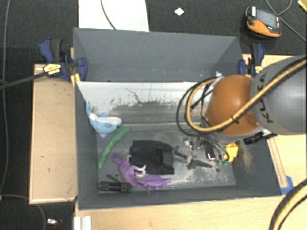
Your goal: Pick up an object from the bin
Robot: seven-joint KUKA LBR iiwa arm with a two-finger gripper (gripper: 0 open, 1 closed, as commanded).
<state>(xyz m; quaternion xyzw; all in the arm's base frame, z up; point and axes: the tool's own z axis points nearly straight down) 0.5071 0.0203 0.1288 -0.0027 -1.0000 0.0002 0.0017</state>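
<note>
Hanging low just right of black blocky obj (151,158), hand (193,156): can't tell if clenched or released

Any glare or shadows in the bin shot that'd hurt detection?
Camera view: a bright lit band runs across the bin's back wall; soft sheen on the orange wrist cover; the arm seems to shade the floor around the gripper; the black object mid-bin reads as one dark mass.
</note>
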